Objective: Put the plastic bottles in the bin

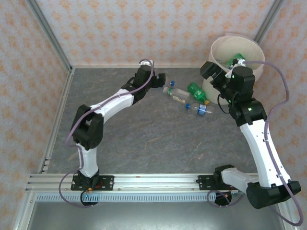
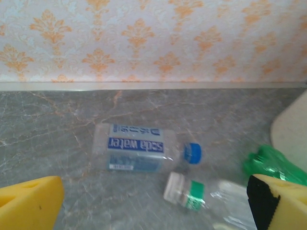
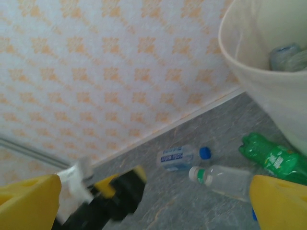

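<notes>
The left gripper (image 2: 154,199) is released, its yellow fingers (image 2: 29,203) wide apart and nothing between the pads. Straight ahead of its jaws a soda bottle (image 2: 136,148) lies on its side on the table (image 2: 48,129), its blue cap pointing toward the right finger. Nearer, between the fingers and closer to the right one, lies a white-capped bottle (image 2: 189,192) with a green label. A green bottle (image 2: 271,165) lies just beyond the right finger, and the bin (image 2: 293,127) stands past it.

The right gripper (image 3: 154,191) is released too and holds nothing. The bin rises ahead and to the right of its jaws, and a bottle inside (image 3: 287,55) shows over the rim. The soda, white-capped and green bottles lie on the table ahead of its jaws, the green one nearest the right finger. From above, this gripper hangs just beside the bin's left wall, and a blue-labelled bottle (image 1: 201,111) lies on the table lower in the view.
</notes>
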`<state>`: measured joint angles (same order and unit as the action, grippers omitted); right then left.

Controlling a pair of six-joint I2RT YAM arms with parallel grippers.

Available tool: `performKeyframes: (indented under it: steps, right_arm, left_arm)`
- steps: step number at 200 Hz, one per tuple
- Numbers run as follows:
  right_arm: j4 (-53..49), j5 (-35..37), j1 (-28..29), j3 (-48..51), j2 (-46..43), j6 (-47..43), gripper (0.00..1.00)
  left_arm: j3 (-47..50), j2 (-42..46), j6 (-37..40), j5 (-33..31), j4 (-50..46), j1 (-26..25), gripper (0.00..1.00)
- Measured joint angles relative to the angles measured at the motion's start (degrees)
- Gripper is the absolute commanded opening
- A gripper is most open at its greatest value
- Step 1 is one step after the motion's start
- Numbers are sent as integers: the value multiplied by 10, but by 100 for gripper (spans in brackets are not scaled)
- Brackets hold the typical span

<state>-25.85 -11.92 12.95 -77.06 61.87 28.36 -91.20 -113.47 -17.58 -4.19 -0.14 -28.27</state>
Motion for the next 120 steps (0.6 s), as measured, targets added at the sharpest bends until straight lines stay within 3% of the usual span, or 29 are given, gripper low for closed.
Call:
performKeyframes:
  steps: [77,120]
  right_arm:
    - [-38,-1,12,-38,2,-18,100]
    - [-60,3,12,-77,10,-40,100]
  left_arm:
    - [-334,-287,16,-70,-66,33,99]
    - [-385,-347,47,-85,-81,40,99]
